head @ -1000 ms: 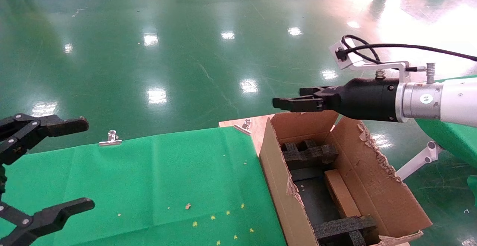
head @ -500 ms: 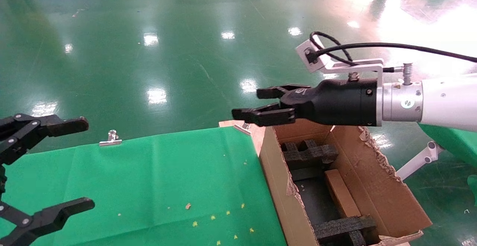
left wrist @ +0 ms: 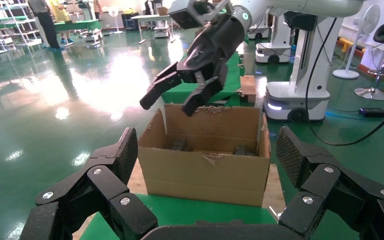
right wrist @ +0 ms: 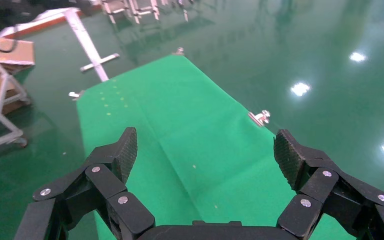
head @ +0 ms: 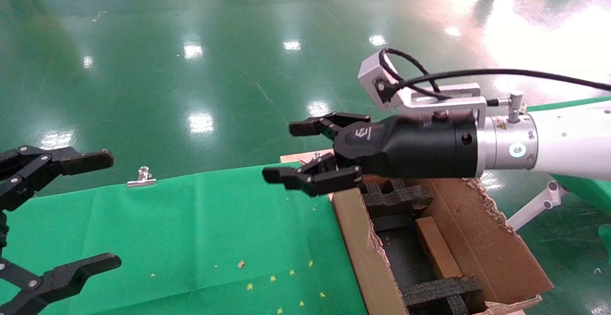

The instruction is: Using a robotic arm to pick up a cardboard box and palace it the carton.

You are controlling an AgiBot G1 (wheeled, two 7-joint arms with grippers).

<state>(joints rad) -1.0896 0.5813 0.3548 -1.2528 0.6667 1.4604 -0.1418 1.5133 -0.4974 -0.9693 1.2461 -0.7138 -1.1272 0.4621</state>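
The carton (head: 477, 238) stands open at the right end of the table, with black foam inserts (head: 394, 195) inside. The small brown cardboard box (head: 437, 248) lies flat in it between the inserts. My right gripper (head: 281, 152), on the white robotic arm (head: 568, 143), hovers open and empty above the carton's far left corner and the cloth's edge. The right wrist view shows that gripper (right wrist: 205, 155) over bare green cloth. My left gripper (head: 110, 209) is parked open at the table's left end. In the left wrist view the left gripper (left wrist: 207, 155) faces the carton (left wrist: 205, 175).
Green cloth (head: 191, 229) covers the table, held by metal clips (head: 141, 177) (head: 312, 158) along the far edge. Small yellow scraps (head: 272, 279) lie near the front. A white stand leg (head: 534, 207) sits right of the carton. Glossy green floor lies beyond.
The right arm has swung left from above the carton's far end to the carton's left corner. It has risen a little and rolled, and its fingers now show spread apart. The left arm has not moved.
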